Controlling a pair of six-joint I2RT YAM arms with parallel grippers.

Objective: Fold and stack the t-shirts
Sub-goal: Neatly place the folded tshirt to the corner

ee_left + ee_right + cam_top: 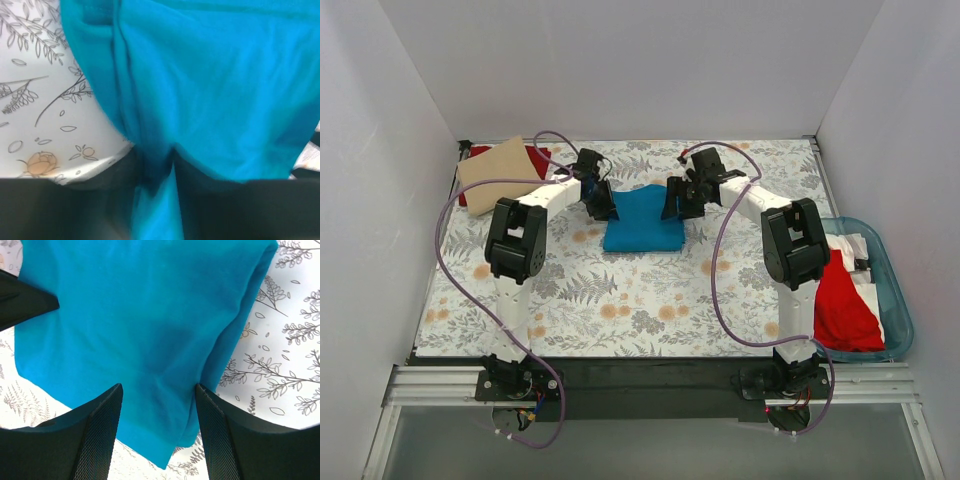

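Over the tabletop, top view: the teal t-shirt (642,222) lies mid-cloth as a compact folded block, the only shirt being worked. The left gripper (603,205) is at its left edge and the right gripper (676,203) at its right edge, both low on the fabric. At the far-left corner the tan t-shirt (498,168) lies flat over a red t-shirt (538,157), which looks like the start of a stack. Another red shirt (842,305) hangs loose in the blue-tinted tub (892,262) on the right, unfolded, with something white beside it. Judgement: roughly midway. The teal fold is nearly finished but not yet stacked, and at least the tub shirt is left to do.

Left wrist view: the teal t-shirt (215,75) fills the frame. A ridge of it runs down between the dark fingers (75,210) of the left gripper (155,175), which is narrow and appears to pinch the cloth edge. The floral table cloth (40,100) shows bare to the left.

Right wrist view: the right gripper (157,405) stands wide, its fingers (100,440) astride the near edge of the teal t-shirt (140,315) but not pinching it. A dark part at the left edge (25,300) is probably the other arm.

In the way: the route to the tan pile looks clear. The cables loop loosely near both arms. The tub wall and the right arm's base crowd the remaining red shirt.
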